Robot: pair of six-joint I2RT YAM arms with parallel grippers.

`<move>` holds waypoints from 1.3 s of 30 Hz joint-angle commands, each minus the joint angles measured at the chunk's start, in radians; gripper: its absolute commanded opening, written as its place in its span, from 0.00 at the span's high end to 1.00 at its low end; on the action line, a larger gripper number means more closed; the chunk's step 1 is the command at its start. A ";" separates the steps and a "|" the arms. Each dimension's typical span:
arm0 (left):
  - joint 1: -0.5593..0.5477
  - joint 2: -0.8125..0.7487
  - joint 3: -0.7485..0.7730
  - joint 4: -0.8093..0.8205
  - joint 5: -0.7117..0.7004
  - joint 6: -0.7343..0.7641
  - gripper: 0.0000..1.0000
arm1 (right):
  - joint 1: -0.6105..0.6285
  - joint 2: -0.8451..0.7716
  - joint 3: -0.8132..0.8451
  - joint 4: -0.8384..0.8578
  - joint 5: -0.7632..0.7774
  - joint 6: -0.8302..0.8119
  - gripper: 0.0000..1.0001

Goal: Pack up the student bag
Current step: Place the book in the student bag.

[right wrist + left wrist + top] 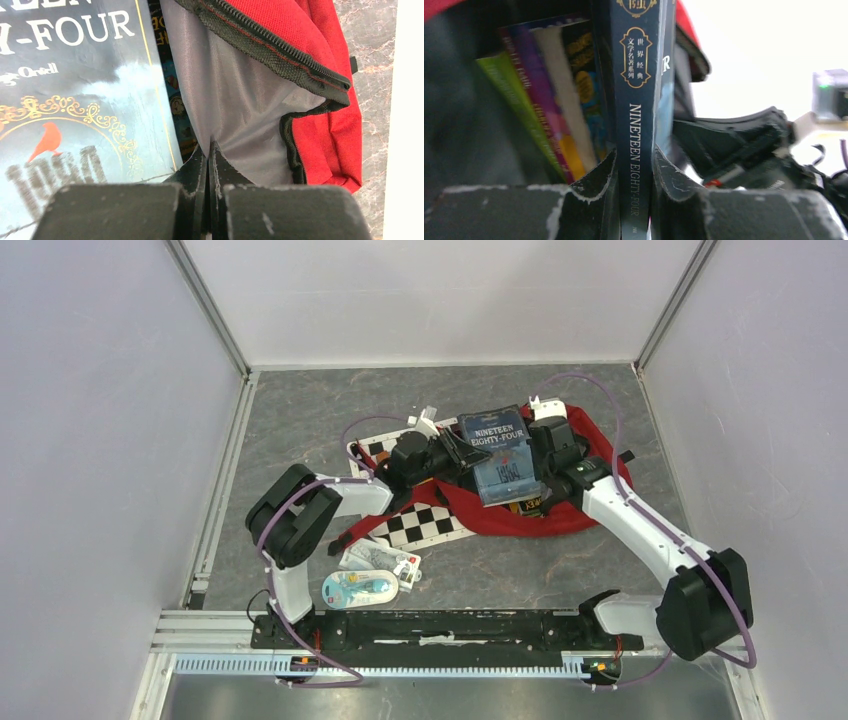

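Item: student bag, red fabric with black zip trim and grey lining. It lies mid-table, towards the far right, partly over a chequered board, mouth open between the two arms. Contents so far: several paperbacks standing inside. Handling is judged soft and limp, light when empty, with walls that sag and fold shut unless held apart. The zip edge or the lining at the rim is the likeliest purchase. Right gripper: jaws pinched together on the grey lining (holding the mouth open, it seems). Left gripper: narrow, clamped either side of the spine of a dark blue book, which is rigid and slim with a smooth cover and is held nearly flat over the opening. Loose packets lie near the left base.
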 commanded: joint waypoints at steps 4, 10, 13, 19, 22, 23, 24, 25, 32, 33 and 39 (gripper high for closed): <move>-0.002 -0.014 -0.064 0.083 -0.098 0.012 0.98 | 0.005 -0.078 0.059 0.069 -0.025 0.047 1.00; -0.004 -0.074 -0.080 -0.104 -0.159 0.047 0.98 | 0.003 -0.087 0.088 0.055 -0.028 0.033 1.00; -0.006 -0.060 -0.059 -0.139 -0.160 0.050 0.98 | 0.004 -0.091 0.098 0.053 -0.026 0.025 1.00; -0.040 0.011 0.064 -0.136 -0.132 0.059 0.98 | 0.004 -0.092 0.096 0.066 -0.051 0.026 1.00; -0.062 0.047 0.122 -0.142 -0.155 0.066 0.98 | 0.005 -0.092 0.092 0.077 -0.075 0.029 1.00; -0.066 0.057 0.135 -0.129 -0.166 0.067 0.98 | 0.004 -0.089 0.093 0.079 -0.084 0.028 1.00; -0.071 0.070 0.151 -0.124 -0.178 0.068 0.98 | 0.005 -0.090 0.091 0.081 -0.094 0.028 1.00; -0.076 0.082 0.165 -0.123 -0.191 0.071 0.98 | 0.004 -0.089 0.090 0.085 -0.104 0.029 1.00; -0.149 0.205 0.322 -0.149 -0.203 0.089 0.98 | 0.005 -0.066 0.070 0.120 -0.161 0.040 1.00; -0.156 0.219 0.336 -0.156 -0.204 0.092 0.98 | 0.004 -0.062 0.069 0.123 -0.165 0.043 1.00; -0.171 0.261 0.389 -0.220 -0.207 0.127 0.98 | 0.005 -0.047 0.055 0.139 -0.174 0.047 1.00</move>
